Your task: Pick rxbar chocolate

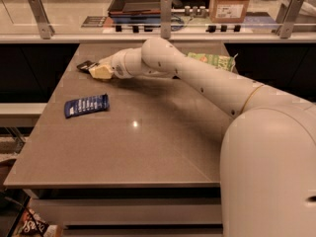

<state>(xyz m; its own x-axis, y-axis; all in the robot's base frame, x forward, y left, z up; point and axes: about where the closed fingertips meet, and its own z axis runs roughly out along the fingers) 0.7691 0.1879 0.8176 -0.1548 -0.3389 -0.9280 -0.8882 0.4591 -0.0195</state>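
The rxbar chocolate (85, 65) is a small dark-wrapped bar at the far left of the table, mostly hidden behind my gripper. My gripper (98, 71) reaches across the table from the right and sits right on the bar, low over the table top. Only the bar's left end shows past the yellowish fingertips. A blue-wrapped bar (86, 105) lies flat on the table nearer the front, to the left and apart from the gripper.
A green crinkly bag (213, 60) lies at the back right, partly behind my arm. A glass rail with metal posts (166, 9) runs along the table's far edge. My arm's white body fills the lower right.
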